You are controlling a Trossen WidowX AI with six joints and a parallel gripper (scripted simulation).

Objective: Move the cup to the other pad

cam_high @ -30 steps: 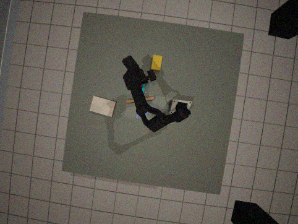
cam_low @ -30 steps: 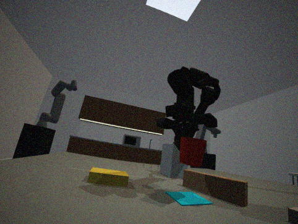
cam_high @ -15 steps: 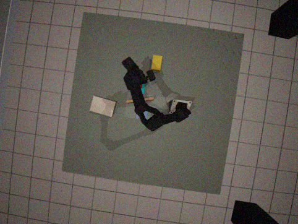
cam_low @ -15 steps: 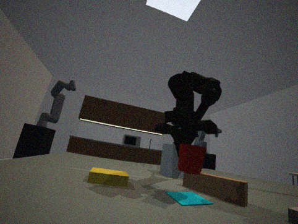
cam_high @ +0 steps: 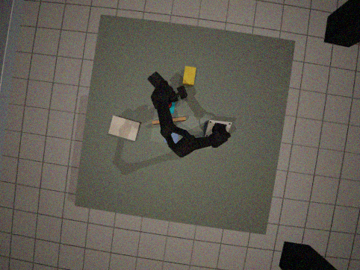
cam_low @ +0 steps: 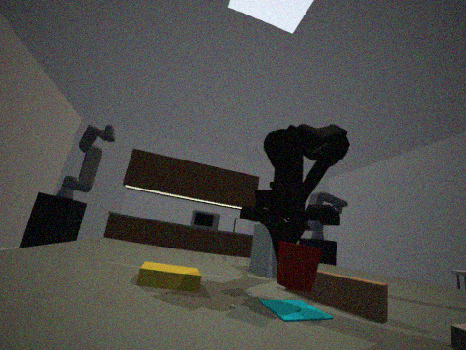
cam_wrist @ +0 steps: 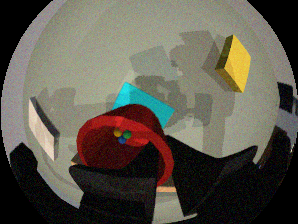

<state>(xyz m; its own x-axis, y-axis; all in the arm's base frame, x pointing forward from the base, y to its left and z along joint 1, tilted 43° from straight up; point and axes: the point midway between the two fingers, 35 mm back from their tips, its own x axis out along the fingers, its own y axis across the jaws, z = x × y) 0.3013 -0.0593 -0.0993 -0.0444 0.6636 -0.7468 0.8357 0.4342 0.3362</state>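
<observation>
Floor [cam_high: 45, 231]: pale square tiles, dark grout. Grey-green desk [cam_high: 209, 194] sits on it, square, rotated slightly in the top view. Black pedestals at two corners [cam_high: 341, 24], [cam_high: 302, 257]. Exterior view: plain grey walls [cam_low: 160, 87], bright rectangular ceiling light [cam_low: 271, 12], long dark-brown wall cabinet [cam_low: 190, 178] with a lit strip under it, brown counter [cam_low: 179, 235] below, small dark-screened appliance [cam_low: 204, 219] on it. Dim lighting overall.

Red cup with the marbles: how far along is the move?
Done: the jaws are shut on the red cup, which is upright with the coloured marbles inside, past the wooden bar. In hand: cup hanging close by the flat cyan pad, seemingly not on it. Left: centre it, set down, let go.
</observation>
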